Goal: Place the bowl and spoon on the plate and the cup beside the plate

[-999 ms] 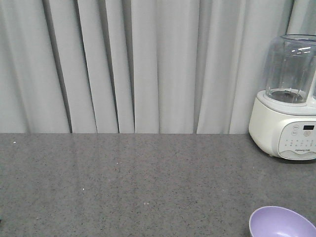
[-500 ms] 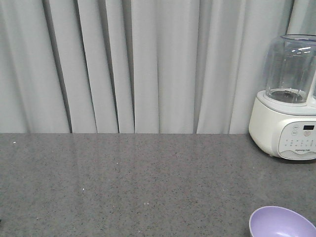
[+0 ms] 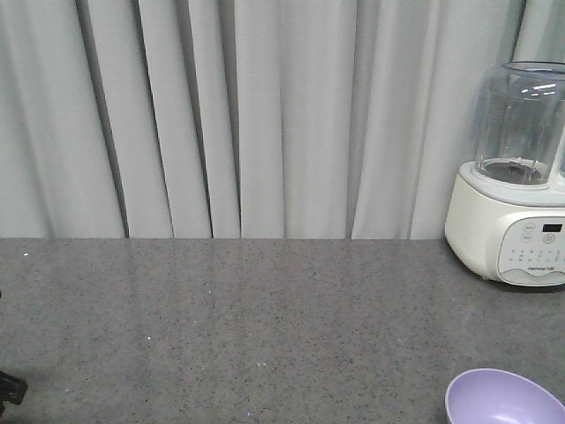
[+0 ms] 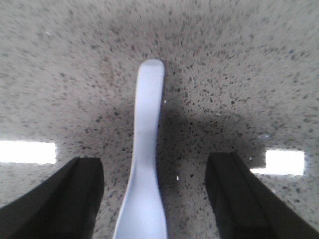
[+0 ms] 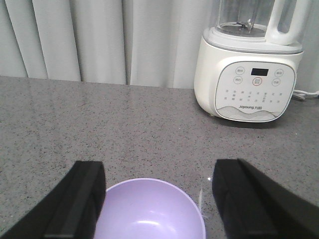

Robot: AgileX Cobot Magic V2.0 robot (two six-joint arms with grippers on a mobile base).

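Left wrist view: spoon (image 4: 149,109) lies flat on the counter (image 4: 249,74) inside the released left tool (image 4: 154,159), handle toward 12 o'clock; closing too high could skid it away. Also released, the right tool (image 5: 159,167) faces the bowl (image 5: 149,209) at 6 o'clock.

The small round matte plastic bowl (image 5: 149,209) is lavender-purple; the short plastic soup spoon (image 4: 147,149) is plain pale blue-grey. The stone worktop (image 3: 265,327) is mid-grey, flecked black and white. The pleated curtain (image 3: 265,115) is pale grey. The blender (image 5: 249,74) has a cream-white base, grey markings and a clear jar. The left gripper (image 4: 154,169) and right gripper (image 5: 159,189) are black
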